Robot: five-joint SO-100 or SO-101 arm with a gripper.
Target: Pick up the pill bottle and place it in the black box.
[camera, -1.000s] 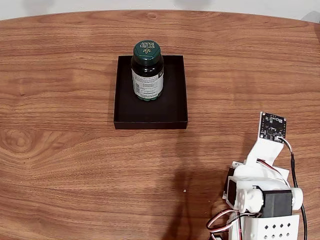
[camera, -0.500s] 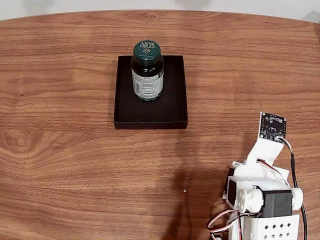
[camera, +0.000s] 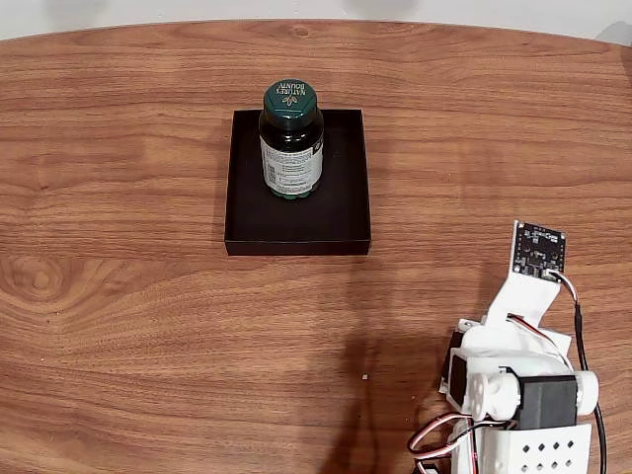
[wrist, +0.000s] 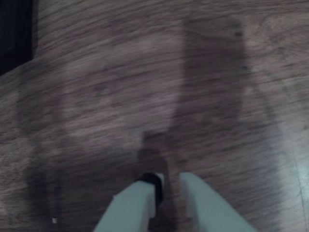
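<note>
A pill bottle (camera: 291, 140) stands upright inside the black box (camera: 336, 212) on a wooden table (camera: 128, 326), resting near the middle of the tray's floor in the fixed view, its green screw cap (camera: 290, 100) facing the camera and its white label (camera: 289, 170) wrapped around the dark body. The white robot arm (camera: 518, 380) sits folded at the lower right of that view, well apart from both. In the wrist view, the gripper (wrist: 168, 186) is tilted far from straight down over bare wood grain, its two pale fingers (wrist: 133, 205) drawn nearly together with just a thin gap between the tips and nothing between them; the picture is blurred, so whether the tips actually touch is hard to say. A dark edge of the box (wrist: 14, 34) shows at that view's upper left corner.

Judged from how things lie, the bottle is already where the task wants it. Should it need lifting, it looks rigid and light to moderate in weight, with hard, smooth plastic that may slip under narrow fingers. The surest hold is likely across the round body at the label, below the shoulder, where the sides run straight. Its tall, narrow stance suggests a sideways nudge could tip it over.
</note>
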